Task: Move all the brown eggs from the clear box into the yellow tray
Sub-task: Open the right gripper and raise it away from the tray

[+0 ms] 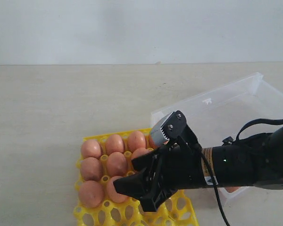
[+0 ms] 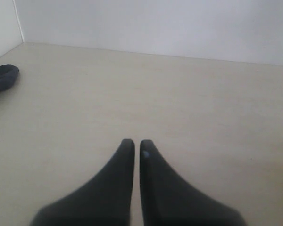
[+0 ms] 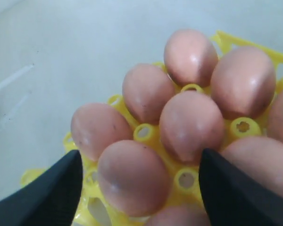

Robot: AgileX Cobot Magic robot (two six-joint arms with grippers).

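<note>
In the exterior view the right gripper hangs low over the yellow tray, its jaws spread wide above the near sockets; eight or so brown eggs sit in the tray's far and left sockets, the nearest rows showing open cups; the clear box stands just beside the tray on the right, and the arm hides much of its floor, so how many eggs are left in it cannot be told; in the left wrist view the left gripper is idle over the bare table, its fingers drawn together to a thin slit with nothing between them, and a dark object lies well apart at the edge; in the right wrist view the right gripper straddles one egg that rests in its socket, both fingers standing clear of the shell, with neighbouring eggs close on the far side; the step looks like the release of a placed egg, so the sound way is probably to rise straight up with the jaws held wide, avoid any sideways drift that would brush the neighbours or tip the light tray, and turn toward the box only once the fingertips are above the egg tops.
</note>
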